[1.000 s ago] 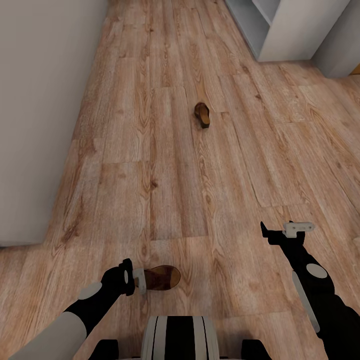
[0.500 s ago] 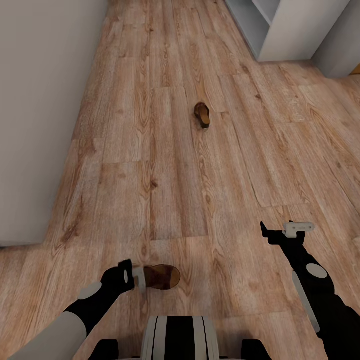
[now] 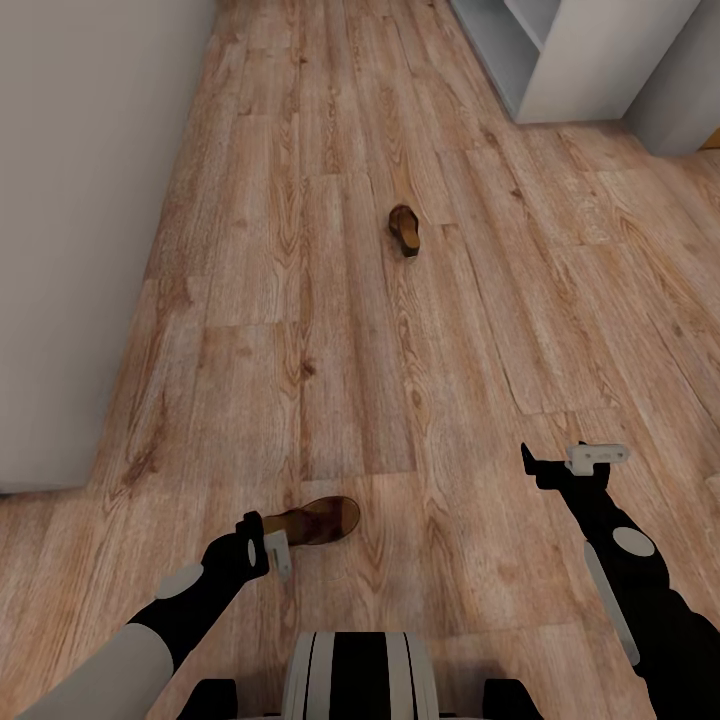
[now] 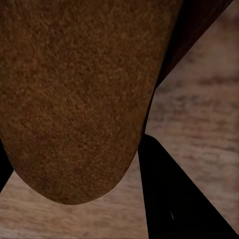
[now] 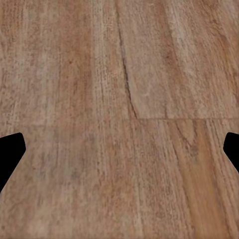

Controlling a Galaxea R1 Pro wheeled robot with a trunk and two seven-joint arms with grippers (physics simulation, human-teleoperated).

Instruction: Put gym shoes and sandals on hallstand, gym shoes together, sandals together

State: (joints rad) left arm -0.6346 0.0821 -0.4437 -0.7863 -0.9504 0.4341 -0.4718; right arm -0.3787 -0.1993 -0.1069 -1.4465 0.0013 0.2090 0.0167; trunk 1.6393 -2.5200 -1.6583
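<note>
Below, wood-plank corridor floor (image 3: 330, 330) is seen, grey hallstand (image 3: 560, 55) at far right; one sandal (image 3: 312, 522) is gripped by left gripper (image 3: 272, 553), right gripper (image 3: 572, 462) jaws wide, nothing held; 2nd sandal (image 3: 404, 229) is lying further off.

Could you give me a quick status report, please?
Left gripper shut on near sandal. Right gripper open, empty. Second sandal on floor ahead.

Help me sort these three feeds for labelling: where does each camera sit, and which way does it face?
Head view: on the head, looking down at the corridor floor, far sandal; both arms, left gripper on the near sandal.
Left wrist view: by that gripper, facing the near sandal.
Right wrist view: by the open right gripper, facing bare floor.
Shared: head and left wrist views show the near sandal.
</note>
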